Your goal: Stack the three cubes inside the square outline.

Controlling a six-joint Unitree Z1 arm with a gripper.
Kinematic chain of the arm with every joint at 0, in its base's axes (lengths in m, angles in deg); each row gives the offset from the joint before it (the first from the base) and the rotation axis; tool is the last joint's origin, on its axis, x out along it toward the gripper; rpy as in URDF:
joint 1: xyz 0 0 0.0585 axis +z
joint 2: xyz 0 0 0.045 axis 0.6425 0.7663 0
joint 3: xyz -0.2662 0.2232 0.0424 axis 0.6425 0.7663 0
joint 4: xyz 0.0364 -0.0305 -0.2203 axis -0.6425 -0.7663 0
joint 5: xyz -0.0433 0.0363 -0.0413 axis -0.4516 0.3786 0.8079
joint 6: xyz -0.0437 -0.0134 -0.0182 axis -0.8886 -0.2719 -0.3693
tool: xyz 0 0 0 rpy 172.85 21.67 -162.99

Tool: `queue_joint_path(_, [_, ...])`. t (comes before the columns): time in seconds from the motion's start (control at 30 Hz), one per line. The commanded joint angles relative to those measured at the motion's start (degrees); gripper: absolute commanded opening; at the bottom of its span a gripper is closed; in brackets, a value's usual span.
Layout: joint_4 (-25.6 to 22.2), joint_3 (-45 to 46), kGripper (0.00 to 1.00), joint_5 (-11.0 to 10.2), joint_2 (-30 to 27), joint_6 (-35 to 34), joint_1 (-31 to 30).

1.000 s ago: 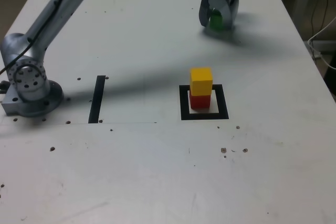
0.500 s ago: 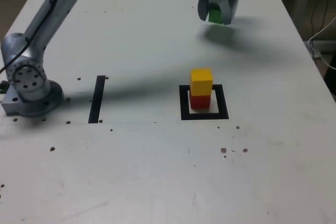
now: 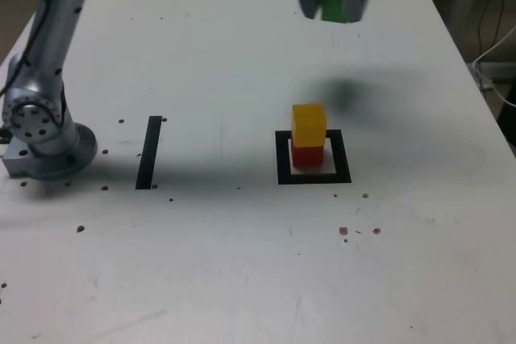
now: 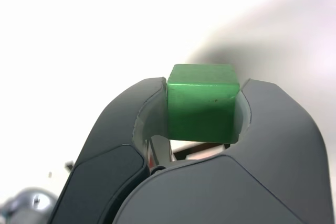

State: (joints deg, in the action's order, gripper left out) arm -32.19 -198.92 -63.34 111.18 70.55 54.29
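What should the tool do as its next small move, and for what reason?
Probably carry the green cube over the yellow cube, keeping it high: it is gripped between the tool's jaws above the table, while the yellow cube already sits on the red cube inside the square outline.

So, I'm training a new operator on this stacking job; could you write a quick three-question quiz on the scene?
1. Which block rests directly on the small solid red cube?
2. True or false: the grey two-fingered claw is closed on the small solid green cube.
3. Fill in the blank: the straight narrow black strip lies to the exterior view's ____ of the thick black square outline.

Key: 1. the small solid yellow cube; 2. true; 3. left.
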Motion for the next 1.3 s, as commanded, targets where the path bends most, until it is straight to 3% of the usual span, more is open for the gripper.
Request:
queue_joint_path(0.0, [-0.99,1.90,0.01,0.02,-2.58,-2.06,-1.03])
queue_joint_path(0.33, [-5.07,9.80,0.01,-0.05,-11.48,-18.10,-12.37])
queue_joint_path(0.63, [-3.44,15.45,0.01,2.88,-12.76,-31.04,-20.73])
queue_joint_path(0.93, [-0.71,15.75,0.01,4.42,-11.07,-37.17,-25.28])
queue_joint_path(1.27, [2.56,16.85,0.01,5.20,-8.93,-38.98,-26.08])
